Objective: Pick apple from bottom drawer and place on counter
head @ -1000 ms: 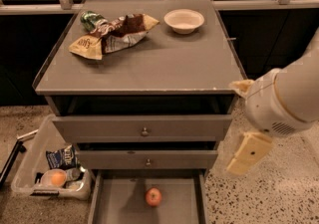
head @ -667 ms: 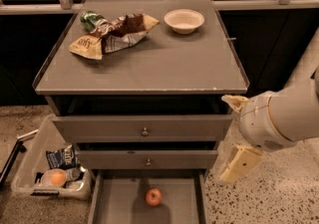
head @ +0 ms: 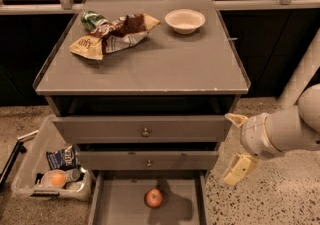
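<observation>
The red apple (head: 154,198) lies on the flat floor of the open bottom drawer (head: 120,204), near its middle. The grey counter (head: 165,64) tops the cabinet and has a chipped front edge. My gripper (head: 235,145) hangs to the right of the cabinet, level with the two upper drawers, above and to the right of the apple. Its two cream fingers (head: 239,169) stand apart and hold nothing.
A crumpled chip bag (head: 112,36) and a green can (head: 92,19) lie at the counter's back left; a white bowl (head: 185,20) sits at the back right. A clear bin (head: 50,176) with snacks stands on the floor to the left. The top drawer (head: 145,130) is pulled out slightly.
My arm has sunk lower and shifted slightly to the left. The apple and the drawers have not moved.
</observation>
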`<state>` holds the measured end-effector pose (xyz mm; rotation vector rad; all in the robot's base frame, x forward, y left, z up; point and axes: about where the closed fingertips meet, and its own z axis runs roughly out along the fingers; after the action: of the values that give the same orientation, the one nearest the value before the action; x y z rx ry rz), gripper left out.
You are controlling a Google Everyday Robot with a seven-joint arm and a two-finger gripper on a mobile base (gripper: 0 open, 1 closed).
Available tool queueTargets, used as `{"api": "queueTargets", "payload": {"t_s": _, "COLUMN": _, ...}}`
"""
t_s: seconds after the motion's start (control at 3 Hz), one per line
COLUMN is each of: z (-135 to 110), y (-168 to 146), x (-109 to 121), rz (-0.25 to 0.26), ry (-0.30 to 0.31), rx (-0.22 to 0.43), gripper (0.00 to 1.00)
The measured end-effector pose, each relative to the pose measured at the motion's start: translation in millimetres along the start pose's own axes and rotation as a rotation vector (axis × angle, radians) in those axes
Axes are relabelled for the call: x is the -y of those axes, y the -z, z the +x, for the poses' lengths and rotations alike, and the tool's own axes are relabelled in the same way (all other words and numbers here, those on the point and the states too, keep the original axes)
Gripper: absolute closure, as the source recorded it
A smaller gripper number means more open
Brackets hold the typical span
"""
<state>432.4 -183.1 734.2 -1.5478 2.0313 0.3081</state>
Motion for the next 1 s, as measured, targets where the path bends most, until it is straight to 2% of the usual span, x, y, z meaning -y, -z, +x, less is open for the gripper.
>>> {"api": "queueTargets", "payload": {"t_s": 0.33, "z": 0.0, "y": -0.1, "x": -0.1, "rz": 0.0, "ry": 0.0, "rx": 0.0, "gripper": 0.0}}
{"api": "queueTargets", "payload": {"t_s": 0.67, "z": -1.6, "y": -17.9, "x": -10.7, "rz": -0.01, "ry": 0.014, "rx": 0.01, "gripper": 0.0}}
{"api": "queueTargets", "payload": {"t_s": 1.0, "z": 12.6, "y": -59.5, "x": -26.5, "rz": -0.01, "ry": 0.02, "rx": 0.045, "gripper": 0.0}}
